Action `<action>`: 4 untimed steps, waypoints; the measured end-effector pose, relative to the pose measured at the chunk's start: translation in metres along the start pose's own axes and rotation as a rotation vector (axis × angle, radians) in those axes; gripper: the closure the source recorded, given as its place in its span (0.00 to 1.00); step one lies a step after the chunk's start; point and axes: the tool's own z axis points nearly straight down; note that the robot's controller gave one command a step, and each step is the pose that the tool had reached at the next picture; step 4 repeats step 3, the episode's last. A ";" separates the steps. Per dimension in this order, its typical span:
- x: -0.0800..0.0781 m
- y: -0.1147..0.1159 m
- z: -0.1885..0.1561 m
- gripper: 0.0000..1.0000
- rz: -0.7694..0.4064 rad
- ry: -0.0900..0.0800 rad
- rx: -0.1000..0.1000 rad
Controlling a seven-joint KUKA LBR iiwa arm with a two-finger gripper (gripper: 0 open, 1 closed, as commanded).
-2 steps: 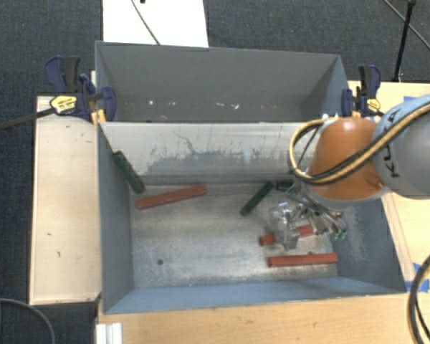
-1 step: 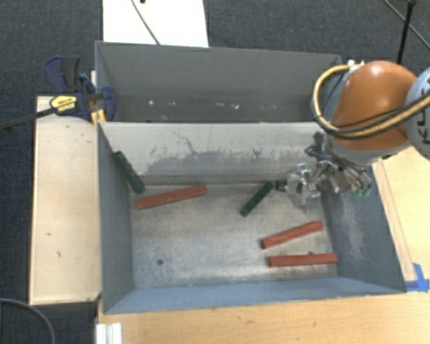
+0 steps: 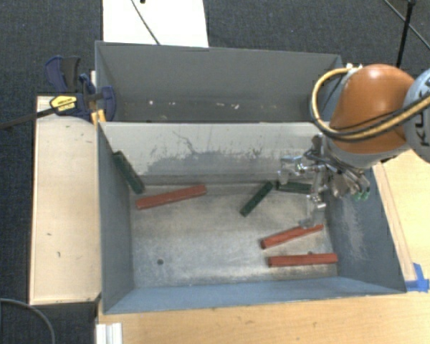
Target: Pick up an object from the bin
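Hovering the claw (image 3: 316,203) low in the bin (image 3: 116,235), with a slanted red stick (image 3: 292,236) lying just below it in the view.
I cannot tell whether the claw is wide or narrow. A dark green stick (image 3: 257,198) lies to its left, a second red stick (image 3: 303,260) further below. The near red stick looks rigid, light and smooth; I'd grip across its narrow width near mid-length, since an end hold might let it swing.

dark grey carpet floor (image 3: 29,20) at the top and left
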 end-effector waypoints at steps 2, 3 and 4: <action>0.039 0.022 0.086 1.00 -0.008 0.002 0.000; 0.037 0.010 -0.051 1.00 -0.001 -0.007 0.004; 0.037 0.010 -0.051 1.00 -0.001 -0.007 0.004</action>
